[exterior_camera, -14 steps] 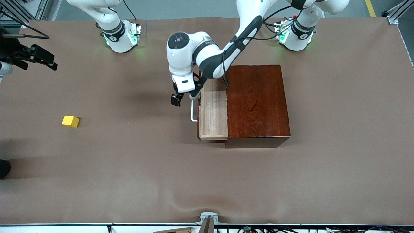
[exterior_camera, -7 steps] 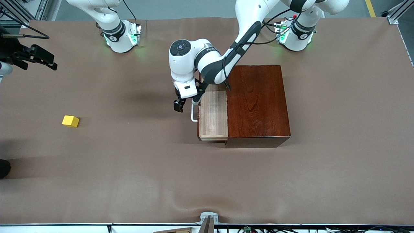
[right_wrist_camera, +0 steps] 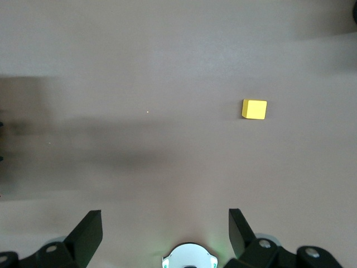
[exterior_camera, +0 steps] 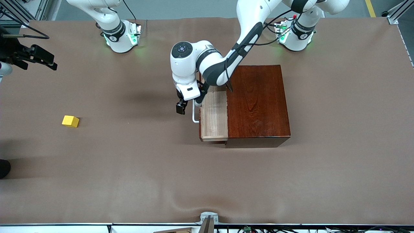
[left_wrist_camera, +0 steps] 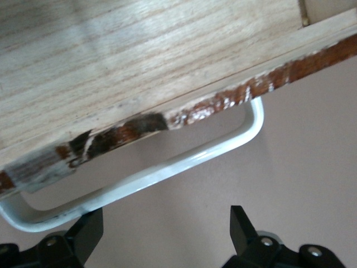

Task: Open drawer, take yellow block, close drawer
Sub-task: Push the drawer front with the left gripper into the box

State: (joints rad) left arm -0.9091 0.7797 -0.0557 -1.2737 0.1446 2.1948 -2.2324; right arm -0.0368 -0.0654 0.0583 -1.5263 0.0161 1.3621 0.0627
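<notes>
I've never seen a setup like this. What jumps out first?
A glossy mahogany box with its pale-wood drawer partly out, the left gripper open at its white handle. The yellow block lies on the table toward the right arm's end, under the waiting, open right gripper.

Brown table (exterior_camera: 129, 181) bears yellow block (exterior_camera: 70, 121), mahogany box (exterior_camera: 257, 105).

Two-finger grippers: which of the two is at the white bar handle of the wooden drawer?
The left gripper, open, its fingers both on the outer side of the drawer's white handle. The right gripper waits open over bare table near the yellow block.
</notes>
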